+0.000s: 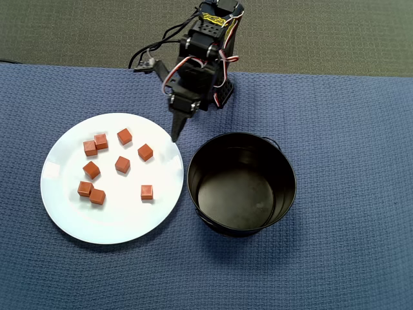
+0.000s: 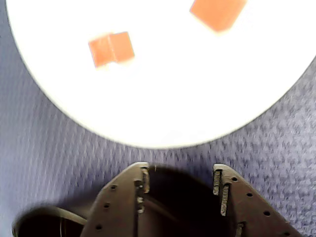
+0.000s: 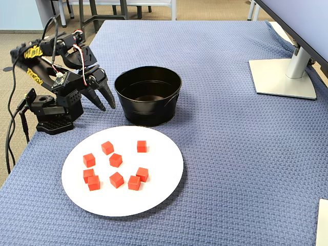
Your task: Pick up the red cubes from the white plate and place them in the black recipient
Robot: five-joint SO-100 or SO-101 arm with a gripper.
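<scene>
My gripper [image 2: 180, 185] nearest in wrist view, jaws apart, nothing between them, hanging over blue cloth on desk [image 3: 230, 154]. Just past tips: rim of white plate [image 2: 163, 108], three red cubes [image 2: 111, 48] in sight on it there. Overhead view: gripper [image 1: 175, 132] at plate's [image 1: 64, 206] edge, beside black recipient [image 1: 241, 183]. All nine red cubes [image 1: 122, 164] on plate, none in recipient. Fixed view, far right: monitor stand [image 3: 285, 77].
</scene>
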